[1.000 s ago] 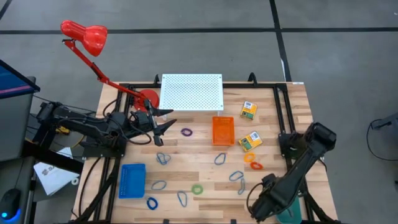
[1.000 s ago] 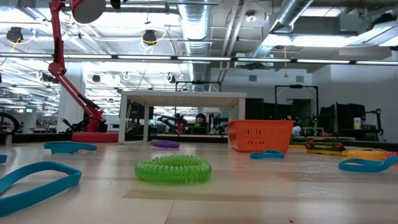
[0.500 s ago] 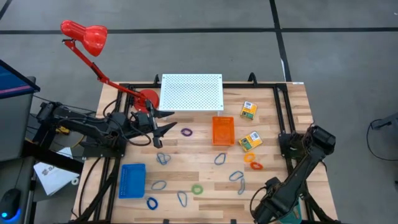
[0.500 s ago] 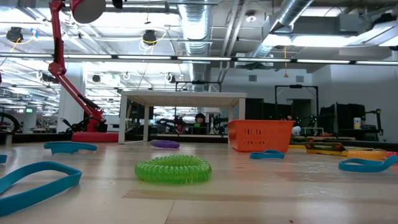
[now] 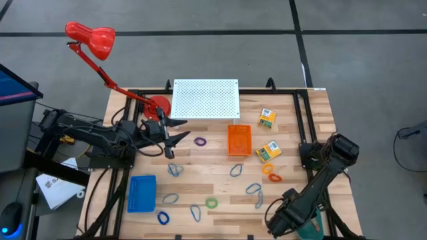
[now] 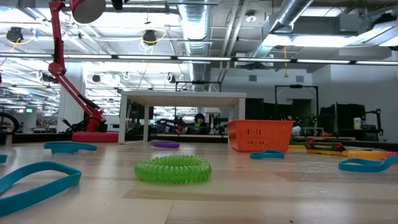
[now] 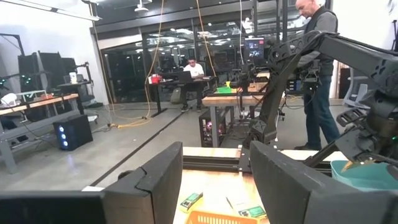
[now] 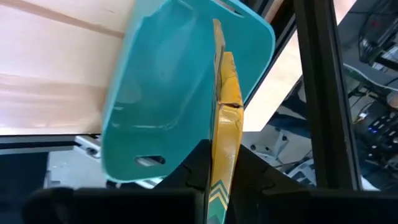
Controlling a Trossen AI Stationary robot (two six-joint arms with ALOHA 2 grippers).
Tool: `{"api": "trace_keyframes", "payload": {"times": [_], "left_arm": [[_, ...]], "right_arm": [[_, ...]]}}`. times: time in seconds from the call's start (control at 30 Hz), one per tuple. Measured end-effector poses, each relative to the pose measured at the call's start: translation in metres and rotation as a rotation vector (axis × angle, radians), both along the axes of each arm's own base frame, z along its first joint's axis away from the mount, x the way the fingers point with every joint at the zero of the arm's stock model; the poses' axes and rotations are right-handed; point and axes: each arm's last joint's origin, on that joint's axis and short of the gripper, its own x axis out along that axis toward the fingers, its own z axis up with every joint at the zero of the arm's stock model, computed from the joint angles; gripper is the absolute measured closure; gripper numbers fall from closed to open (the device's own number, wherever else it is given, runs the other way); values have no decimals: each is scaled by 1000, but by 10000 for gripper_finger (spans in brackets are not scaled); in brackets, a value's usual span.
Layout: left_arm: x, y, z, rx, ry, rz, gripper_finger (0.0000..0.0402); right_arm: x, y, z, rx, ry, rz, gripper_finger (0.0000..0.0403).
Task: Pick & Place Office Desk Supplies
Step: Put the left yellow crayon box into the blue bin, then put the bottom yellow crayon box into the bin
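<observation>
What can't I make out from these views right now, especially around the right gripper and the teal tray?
- Teal tray floor: right wrist view, the held yellow box stands across it; high view, the right gripper covers most of it.
- Yellow box label: right wrist view, seen edge-on.
- Both grippers: absent from the low view.
- Left gripper: whether it touches the table, high view alone cannot tell.
</observation>
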Motion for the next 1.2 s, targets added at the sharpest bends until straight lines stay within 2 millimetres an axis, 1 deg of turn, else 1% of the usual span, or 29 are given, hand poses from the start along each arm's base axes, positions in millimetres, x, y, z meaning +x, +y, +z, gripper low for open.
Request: {"api": "trace_keyframes", "payload": {"times": [0.1,0.33,0.47,0.63,0.87,1.07,1.2], "left_arm": [[1,0,-1,-1,5,0,220],[2,0,-2,-1,11,0,220],[2,0,-2,-8,9,-1,220],[2,0,-2,-8,8,0,220],[2,0,-2,-8,9,-1,220],[2,0,-2,-7,9,0,220],[2,0,-2,-6,9,0,220]], "right_arm": [[-2,0,-4,4,3,12,368],[-11,6,-24,68,-13,31,360],[-14,9,-28,96,-13,43,350],[-16,8,-27,89,-2,56,326],[-18,4,-26,56,28,63,275],[-14,-3,-25,52,35,85,239],[-8,-11,-14,-12,16,134,227]]}}
